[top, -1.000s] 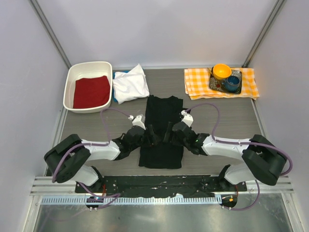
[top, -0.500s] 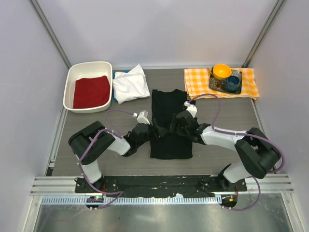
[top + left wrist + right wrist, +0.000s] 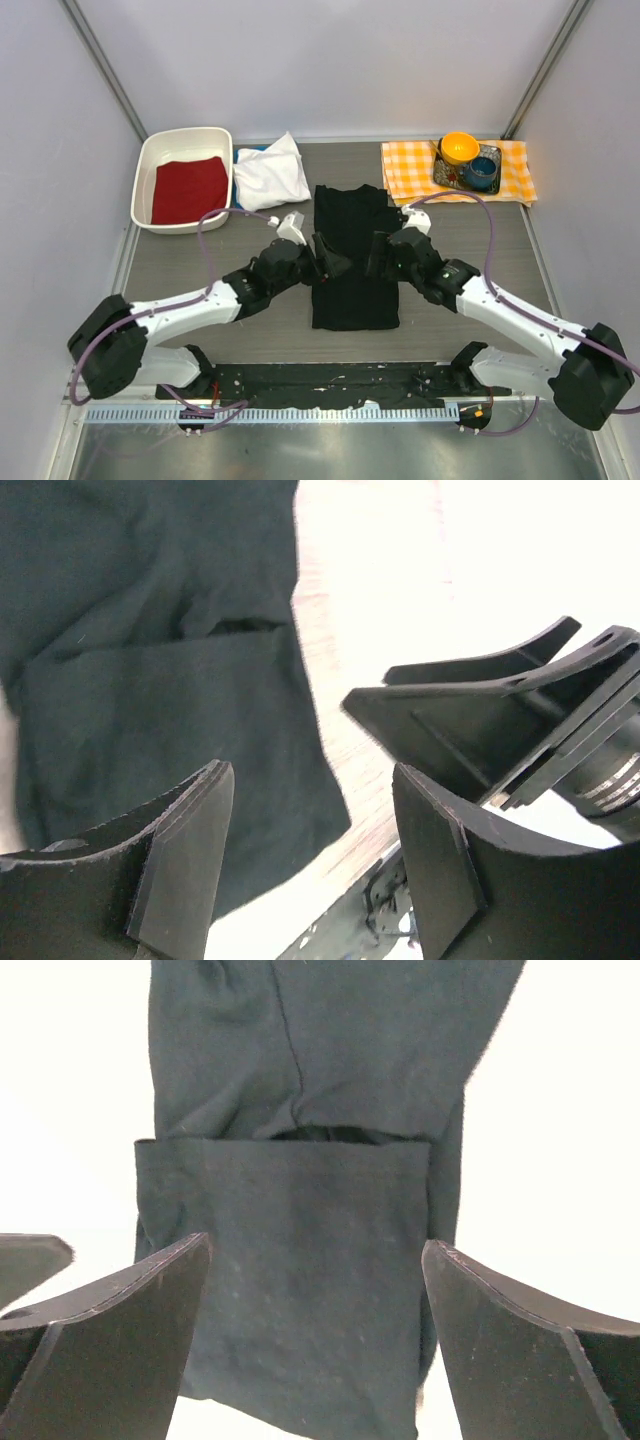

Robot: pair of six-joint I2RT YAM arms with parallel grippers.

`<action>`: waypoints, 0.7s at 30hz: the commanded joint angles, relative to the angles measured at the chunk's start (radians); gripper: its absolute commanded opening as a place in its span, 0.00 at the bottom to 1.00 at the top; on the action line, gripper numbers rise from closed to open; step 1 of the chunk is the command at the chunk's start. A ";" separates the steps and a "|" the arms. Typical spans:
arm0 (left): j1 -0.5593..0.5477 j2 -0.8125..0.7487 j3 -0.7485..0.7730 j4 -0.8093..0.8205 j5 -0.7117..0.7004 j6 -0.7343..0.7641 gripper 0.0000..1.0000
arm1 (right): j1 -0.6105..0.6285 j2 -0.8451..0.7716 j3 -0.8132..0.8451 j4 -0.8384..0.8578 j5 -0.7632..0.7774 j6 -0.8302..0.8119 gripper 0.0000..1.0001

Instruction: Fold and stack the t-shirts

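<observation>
Folded black t-shirt (image 3: 352,285) lies between the left gripper (image 3: 326,262) and right gripper (image 3: 381,256); both are spread wide, empty, apparently well above its side edges.

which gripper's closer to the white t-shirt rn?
Left. The left gripper sits at the black t-shirt's left edge, toward the robot and right of the white t-shirt. The right gripper is at the black t-shirt's right edge, farther away.

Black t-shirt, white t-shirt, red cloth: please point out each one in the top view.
black t-shirt (image 3: 355,295), top view, lower folded part.
white t-shirt (image 3: 270,176), top view, centre of bundle.
red cloth (image 3: 189,190), top view, its middle.
</observation>
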 commanded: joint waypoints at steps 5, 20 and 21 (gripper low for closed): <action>-0.005 -0.204 -0.163 -0.428 0.006 -0.131 0.62 | 0.005 -0.125 -0.045 -0.207 -0.008 0.028 0.93; -0.090 -0.287 -0.332 -0.350 -0.025 -0.263 0.41 | 0.004 -0.223 -0.117 -0.253 -0.040 0.077 0.92; -0.091 -0.279 -0.332 -0.329 -0.024 -0.265 0.41 | 0.005 -0.231 -0.122 -0.253 -0.040 0.079 0.92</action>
